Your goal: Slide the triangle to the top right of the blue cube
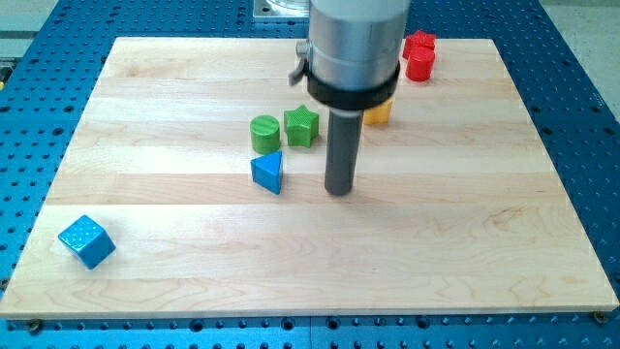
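Blue triangular block [267, 173] near the middle of the pale wooden table [465, 242], just to the view's left of my tip [339, 192], close but apart; no gripper fitted, only a straight dark rod. Blue cube [86, 240] far off at the view's lower left corner. Green cylinder [263, 133] and green star block [301, 126] just above the triangle; yellow block [378, 112] partly hidden behind the rod housing; red block [419, 55] at the view's top right.

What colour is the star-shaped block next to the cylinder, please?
Green; the green star-shaped block shows clearly in the camera view, beside the green cylinder.
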`<state>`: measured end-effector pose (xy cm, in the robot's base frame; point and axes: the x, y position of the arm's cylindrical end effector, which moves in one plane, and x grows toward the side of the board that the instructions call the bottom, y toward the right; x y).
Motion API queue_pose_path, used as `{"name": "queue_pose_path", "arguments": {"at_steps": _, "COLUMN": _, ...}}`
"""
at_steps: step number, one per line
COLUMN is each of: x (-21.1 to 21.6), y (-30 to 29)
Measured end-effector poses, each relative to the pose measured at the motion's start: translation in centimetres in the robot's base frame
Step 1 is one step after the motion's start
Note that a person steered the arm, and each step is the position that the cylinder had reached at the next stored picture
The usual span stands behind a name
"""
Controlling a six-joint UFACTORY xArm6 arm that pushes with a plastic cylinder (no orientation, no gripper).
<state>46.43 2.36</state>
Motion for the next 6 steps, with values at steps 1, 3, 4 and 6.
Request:
{"name": "queue_pose_path", "arguments": {"at_steps": 1, "x": -0.1, "y": -10.0}}
{"name": "queue_pose_path", "arguments": {"at_steps": 3, "x": -1.1, "y": -18.9}}
{"name": "queue_pose_path", "arguments": {"at_steps": 4, "x": -3.8, "y": -25.0}}
{"name": "queue_pose_path", "arguments": {"at_steps": 6, "x": 0.1, "y": -19.6}}
